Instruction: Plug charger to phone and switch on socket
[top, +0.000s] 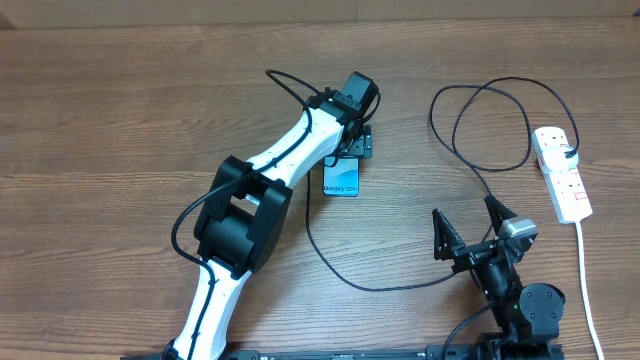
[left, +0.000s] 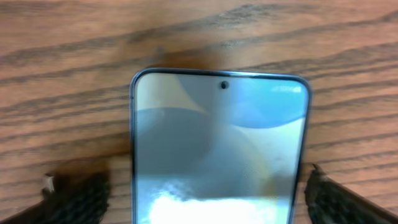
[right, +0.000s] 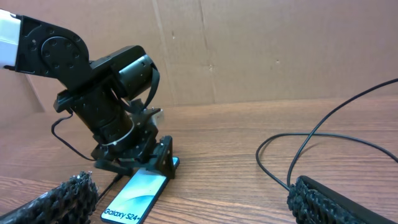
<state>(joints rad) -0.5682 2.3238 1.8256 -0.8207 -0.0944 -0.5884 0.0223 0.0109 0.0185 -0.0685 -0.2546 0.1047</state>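
The phone (top: 341, 182) lies flat on the wooden table, screen up, reading "Galaxy S24+" in the right wrist view (right: 140, 193). My left gripper (top: 351, 148) is open over its far end. In the left wrist view the two fingers (left: 205, 193) straddle the phone (left: 217, 137) with small gaps on each side. The charger's thin black cable (top: 375, 289) runs from the socket (top: 562, 172) in loops and up past the phone's left side; its plug tip is hidden by the left arm. My right gripper (top: 470, 228) is open and empty (right: 193, 208).
A thick white cord (top: 585, 270) runs from the socket toward the front right edge. Cable loops (top: 490, 120) lie left of the socket and show in the right wrist view (right: 298, 149). A cardboard wall (right: 261, 50) stands behind the table.
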